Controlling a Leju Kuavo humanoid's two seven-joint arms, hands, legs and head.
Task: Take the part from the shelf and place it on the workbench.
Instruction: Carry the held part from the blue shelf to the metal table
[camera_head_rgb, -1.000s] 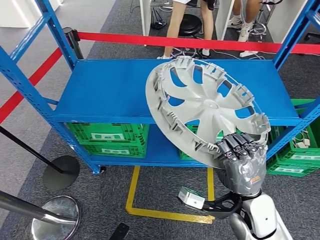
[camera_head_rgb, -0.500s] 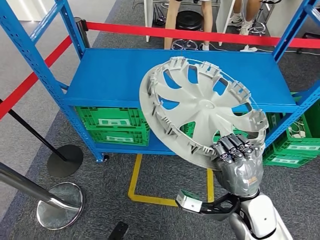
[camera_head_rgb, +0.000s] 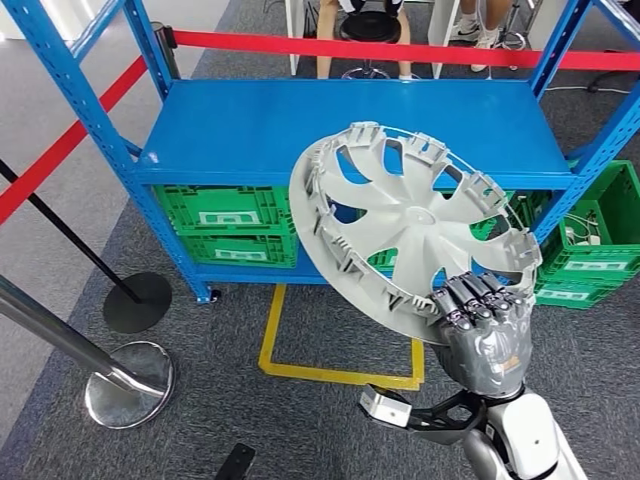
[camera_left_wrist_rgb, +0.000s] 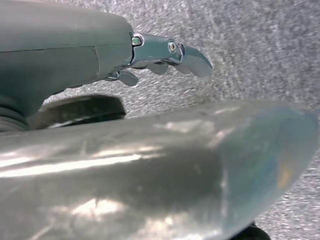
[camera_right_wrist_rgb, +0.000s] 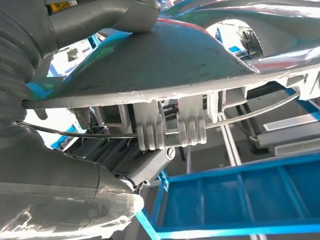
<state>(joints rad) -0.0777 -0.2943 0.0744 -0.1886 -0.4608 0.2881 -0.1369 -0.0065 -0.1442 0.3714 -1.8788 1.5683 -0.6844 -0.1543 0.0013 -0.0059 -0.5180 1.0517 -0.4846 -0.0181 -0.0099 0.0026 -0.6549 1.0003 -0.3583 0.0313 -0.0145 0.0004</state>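
Note:
The part is a grey plastic wheel cover (camera_head_rgb: 411, 225), ribbed back side up and tilted. My right hand (camera_head_rgb: 487, 335) grips its near rim from below and holds it in the air in front of the blue shelf (camera_head_rgb: 249, 130). The shelf's top board is bare. In the right wrist view the cover's rim and clips (camera_right_wrist_rgb: 170, 55) lie between the thumb and the fingers (camera_right_wrist_rgb: 124, 162) of that hand. My left hand (camera_left_wrist_rgb: 113, 165) hangs above grey carpet, its fingers (camera_left_wrist_rgb: 166, 50) stretched out with nothing in them.
Green crates (camera_head_rgb: 226, 225) sit on the shelf's lower board, another (camera_head_rgb: 596, 250) at its right. A chrome stanchion base (camera_head_rgb: 128, 385) and a black one (camera_head_rgb: 137, 302) stand at the left. A red barrier tape (camera_head_rgb: 377, 48) runs behind the shelf, with people's legs (camera_head_rgb: 328, 40) beyond. Yellow tape (camera_head_rgb: 340, 375) marks the floor.
The whole view has shifted: the shelf sits higher and farther in the picture. The wheel cover stays in my right hand's grip, now more over the floor than the shelf.

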